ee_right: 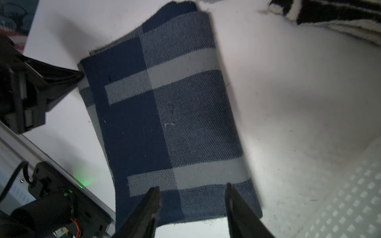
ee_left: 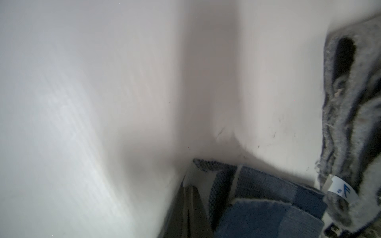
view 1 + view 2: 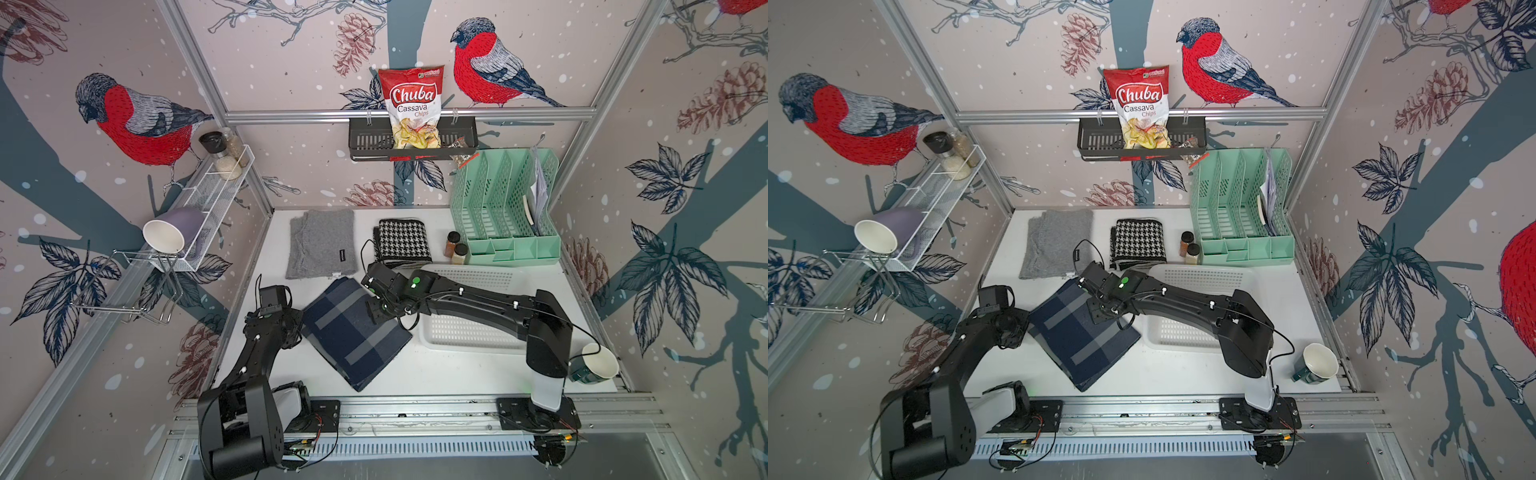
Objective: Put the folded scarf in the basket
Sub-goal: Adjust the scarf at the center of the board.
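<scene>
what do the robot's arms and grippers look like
The left arm and right arm are black jointed links with a white segment near the base, thin black cables and white clips. The right wrist carries a green dot. The right gripper has tapered black fingers.

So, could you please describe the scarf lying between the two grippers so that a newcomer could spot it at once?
On the white table, look beside the shallow white basket, towards the front. The folded scarf there lies at an angle. It is navy with pale grey checks, unlike the plain grey scarf and the black-and-white houndstooth scarf behind it.
</scene>
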You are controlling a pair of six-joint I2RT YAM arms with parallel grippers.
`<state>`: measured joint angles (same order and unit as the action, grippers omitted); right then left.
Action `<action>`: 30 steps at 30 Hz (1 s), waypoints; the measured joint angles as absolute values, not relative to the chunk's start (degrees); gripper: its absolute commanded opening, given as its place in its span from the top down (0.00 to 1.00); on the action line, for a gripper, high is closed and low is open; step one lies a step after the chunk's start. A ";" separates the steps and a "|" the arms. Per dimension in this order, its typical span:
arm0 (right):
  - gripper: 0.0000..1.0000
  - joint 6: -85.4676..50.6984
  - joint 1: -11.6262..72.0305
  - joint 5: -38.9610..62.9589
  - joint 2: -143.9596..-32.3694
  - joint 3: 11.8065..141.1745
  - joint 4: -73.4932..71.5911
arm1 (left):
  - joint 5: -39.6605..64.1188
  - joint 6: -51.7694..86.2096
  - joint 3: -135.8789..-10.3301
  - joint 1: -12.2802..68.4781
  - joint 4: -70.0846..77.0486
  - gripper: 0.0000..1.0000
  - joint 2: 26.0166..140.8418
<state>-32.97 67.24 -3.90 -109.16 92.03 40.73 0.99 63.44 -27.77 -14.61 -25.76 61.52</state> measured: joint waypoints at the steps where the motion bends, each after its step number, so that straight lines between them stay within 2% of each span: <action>1: 0.41 -32.67 68.01 -4.10 -109.27 91.72 41.06 | 0.73 64.03 -27.77 -14.61 -26.89 1.00 59.57; 2: 0.41 -32.23 68.58 -4.23 -109.30 91.39 41.21 | 0.43 64.64 -27.77 -14.61 -27.79 1.00 57.82; 10: 0.39 -28.29 74.15 -4.49 -109.12 86.39 42.65 | -1.74 64.42 -31.38 -14.63 -37.15 0.67 50.96; 12: 0.39 -27.75 75.07 -4.47 -109.01 85.01 42.57 | -2.22 63.64 -33.19 -14.63 -38.52 0.61 50.65; 18: 0.39 -27.20 75.90 -3.73 -109.16 81.21 42.44 | -2.92 59.53 -37.12 -14.63 -39.18 0.65 52.97; 19: 0.39 -27.20 76.07 -3.31 -109.23 80.68 42.46 | -2.13 57.98 -37.76 -14.63 -38.35 0.70 54.89; 22: 0.39 -27.22 76.66 -1.87 -109.73 79.72 42.26 | 1.76 51.48 -42.92 -14.33 -35.77 0.82 66.96; 25: 0.39 -27.22 77.32 -1.43 -110.63 79.40 42.26 | 4.54 44.86 -47.46 -13.21 -32.60 0.83 77.62; 30: 0.40 -27.40 78.17 -1.17 -112.66 78.83 42.09 | 7.20 38.44 -49.17 -11.79 -29.63 0.86 86.17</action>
<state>-27.40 78.17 -1.17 -112.66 78.83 42.09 7.20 38.44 -49.17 -11.79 -29.63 86.17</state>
